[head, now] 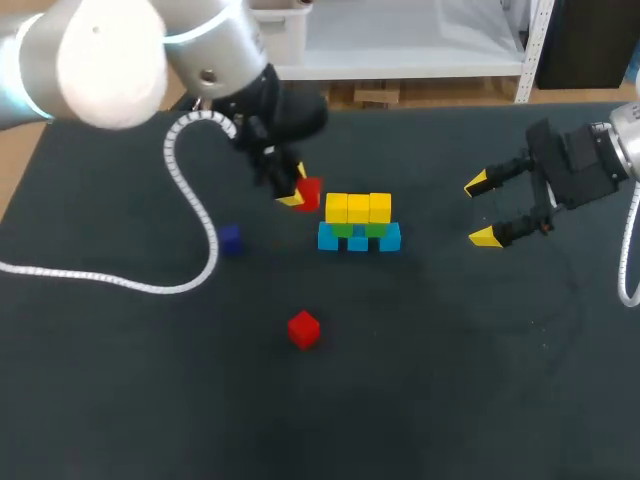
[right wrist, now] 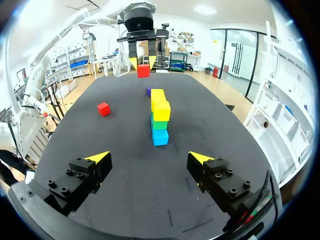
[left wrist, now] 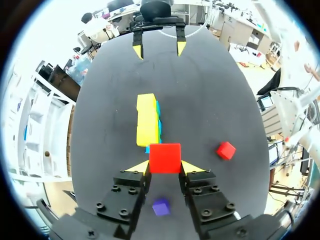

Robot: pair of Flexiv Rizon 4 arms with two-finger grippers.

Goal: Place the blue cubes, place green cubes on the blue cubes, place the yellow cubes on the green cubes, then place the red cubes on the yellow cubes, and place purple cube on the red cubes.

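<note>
A stack stands mid-table: blue cubes at the base, green cubes on them, yellow cubes on top. My left gripper is shut on a red cube, held just left of the stack's yellow row. In the left wrist view that red cube sits between the yellow tips, with the yellow row just ahead. A second red cube lies on the mat nearer the front. The purple cube lies left of the stack. My right gripper hangs open, off to the stack's right.
The left arm's white coiled cable loops over the mat's left part. The black mat spreads wide at the front and right.
</note>
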